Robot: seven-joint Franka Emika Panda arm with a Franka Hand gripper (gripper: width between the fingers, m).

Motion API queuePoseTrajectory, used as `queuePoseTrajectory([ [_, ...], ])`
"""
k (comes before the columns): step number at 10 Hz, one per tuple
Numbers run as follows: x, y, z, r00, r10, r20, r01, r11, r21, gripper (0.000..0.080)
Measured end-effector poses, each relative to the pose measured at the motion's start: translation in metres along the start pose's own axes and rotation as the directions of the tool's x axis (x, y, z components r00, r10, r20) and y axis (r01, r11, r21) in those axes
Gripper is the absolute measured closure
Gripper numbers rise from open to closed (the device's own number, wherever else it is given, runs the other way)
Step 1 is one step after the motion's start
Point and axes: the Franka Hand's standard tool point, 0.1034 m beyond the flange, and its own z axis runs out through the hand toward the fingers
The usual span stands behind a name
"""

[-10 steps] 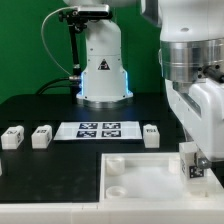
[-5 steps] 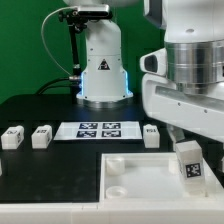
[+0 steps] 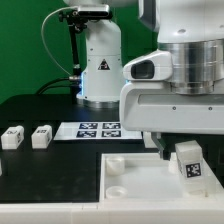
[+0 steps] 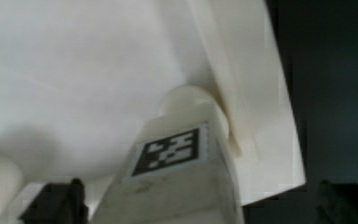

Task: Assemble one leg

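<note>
Lying nearest in the exterior view is the large flat white square panel point(image 3: 140, 185) with round corner sockets, spread across the front of the black table point(image 3: 40, 110); one socket shows as a raised ring near its corner on the exterior view's left. At the panel's edge on the exterior view's right stands a small white plastic leg block point(image 3: 189, 166) carrying a black-and-white square tag, tilted a little and sitting on or just above the panel. The wrist view shows the same leg point(image 4: 185, 150) close up, its tag facing the camera, pressed against the panel's thick white rim point(image 4: 247, 90), with a round socket edge visible beside it. Directly over this leg hangs the white gripper point(image 3: 170, 148) of the arm, its bulky body filling the upper half of the exterior view's right; one dark finger point(image 3: 163, 148) reaches down just beside the leg, but the pincer is spread open, not pinching the block. Farther back on the table, on the exterior view's left, two more small white blocks point(image 3: 12, 137) stand side by side. Beyond them lies the thin marker board point(image 3: 97, 129), partly hidden by the arm, and behind it rises the white robot base point(image 3: 100, 60).
</note>
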Motion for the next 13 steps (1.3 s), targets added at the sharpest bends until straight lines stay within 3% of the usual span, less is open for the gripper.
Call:
queuePoseTrajectory([
  [3, 0.0012, -0.0014, 0.0002, 1.000, 0.024, -0.007, -0.023, 1.000, 0.006, 0.0163],
  [5, 0.0009, -0.0014, 0.0007, 0.985, 0.174, -0.005, -0.174, 0.985, 0.007, 0.0509],
  [8, 0.0012, 0.0004, 0.0015, 0.885, 0.465, -0.002, -0.465, 0.885, 0.008, 0.0507],
  [9, 0.0028, 0.0023, 0.0025, 0.697, 0.717, 0.014, -0.717, 0.697, 0.003, 0.0507],
  [10, 0.0035, 0.0030, 0.0025, 0.545, 0.838, 0.022, -0.839, 0.545, 0.001, 0.0507],
  [11, 0.0033, 0.0038, 0.0031, 0.345, 0.938, 0.034, -0.939, 0.345, 0.003, 0.0507],
  [12, 0.0020, 0.0014, 0.0041, 0.105, 0.994, 0.043, -0.994, 0.104, 0.020, 0.0505],
  [13, 0.0006, -0.0014, 0.0043, -0.001, 0.999, 0.045, -1.000, -0.002, 0.026, 0.0505],
])
